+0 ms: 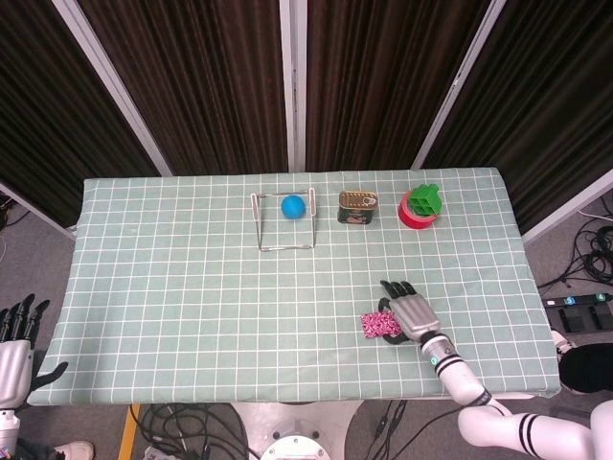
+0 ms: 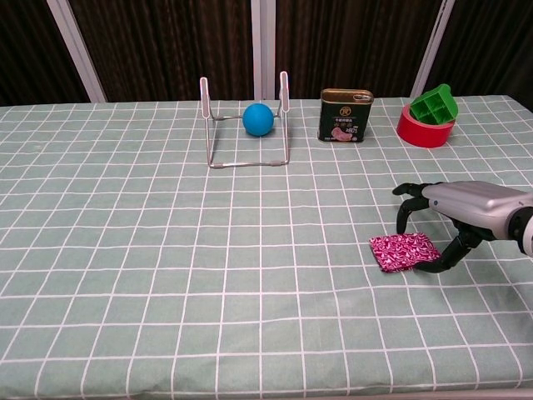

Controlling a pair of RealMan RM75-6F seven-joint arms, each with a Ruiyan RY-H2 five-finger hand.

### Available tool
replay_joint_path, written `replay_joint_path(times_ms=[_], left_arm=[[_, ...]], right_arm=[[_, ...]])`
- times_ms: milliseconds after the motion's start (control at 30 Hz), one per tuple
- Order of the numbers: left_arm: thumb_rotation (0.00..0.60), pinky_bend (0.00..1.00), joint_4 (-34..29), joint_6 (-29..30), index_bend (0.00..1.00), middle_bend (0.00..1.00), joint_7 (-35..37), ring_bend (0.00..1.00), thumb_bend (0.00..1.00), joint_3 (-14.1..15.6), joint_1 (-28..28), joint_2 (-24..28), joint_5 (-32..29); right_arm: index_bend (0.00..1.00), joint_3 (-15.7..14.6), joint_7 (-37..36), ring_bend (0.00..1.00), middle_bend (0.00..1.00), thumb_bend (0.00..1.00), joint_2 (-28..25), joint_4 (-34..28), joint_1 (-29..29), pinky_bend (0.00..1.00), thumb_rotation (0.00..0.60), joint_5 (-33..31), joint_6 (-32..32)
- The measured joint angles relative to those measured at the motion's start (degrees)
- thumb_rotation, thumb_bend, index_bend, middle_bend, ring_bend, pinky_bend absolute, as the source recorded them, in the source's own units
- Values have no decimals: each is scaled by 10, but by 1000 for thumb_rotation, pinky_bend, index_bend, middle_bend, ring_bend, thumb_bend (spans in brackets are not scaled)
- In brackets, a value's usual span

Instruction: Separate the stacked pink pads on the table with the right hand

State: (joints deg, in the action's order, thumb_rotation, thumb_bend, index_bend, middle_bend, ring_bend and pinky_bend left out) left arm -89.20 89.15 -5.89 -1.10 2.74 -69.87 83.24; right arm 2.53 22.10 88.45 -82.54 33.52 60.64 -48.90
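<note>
The pink pads (image 2: 403,251) are found lying flat on the green checked tablecloth (image 2: 166,275), near the front right. The right hand (image 2: 454,212) is held palm-down just over their right edge, fingers spread and curled downward, thumb tip down at the cloth by the pads' near edge; whether anything is actually pinched can't be told. The left hand (image 1: 17,345) is parked off the table's left edge, fingers apart, nothing held. Further back, a blue ball (image 2: 258,119) inside a wire stand (image 2: 247,125), a tin (image 2: 346,116) and a red tape roll (image 2: 423,129) with a green block (image 2: 435,104) on it can be seen.
</note>
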Motion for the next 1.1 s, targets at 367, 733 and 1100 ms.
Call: replay_joint_path(times_ms=[367,733,1100], left_arm=[[600,80,-2,-1,136,51,-1,63,72,-1,-1,1,-1],[600,80,-1,0,136,51,-1,63,72,-1,0,0,1],[600,80,0,2,137,51,2,63,72,-2,0,1,2]], right_arm=[[347,-7,-1,0,4,155,1,0,0,0,506,0,-2],[282,-11,-5,0,3,156,-2,-1,-4,0,468,3,-7],[248,-1,-40,0,1,156,-30,-24,-21,0,443,18,-45]])
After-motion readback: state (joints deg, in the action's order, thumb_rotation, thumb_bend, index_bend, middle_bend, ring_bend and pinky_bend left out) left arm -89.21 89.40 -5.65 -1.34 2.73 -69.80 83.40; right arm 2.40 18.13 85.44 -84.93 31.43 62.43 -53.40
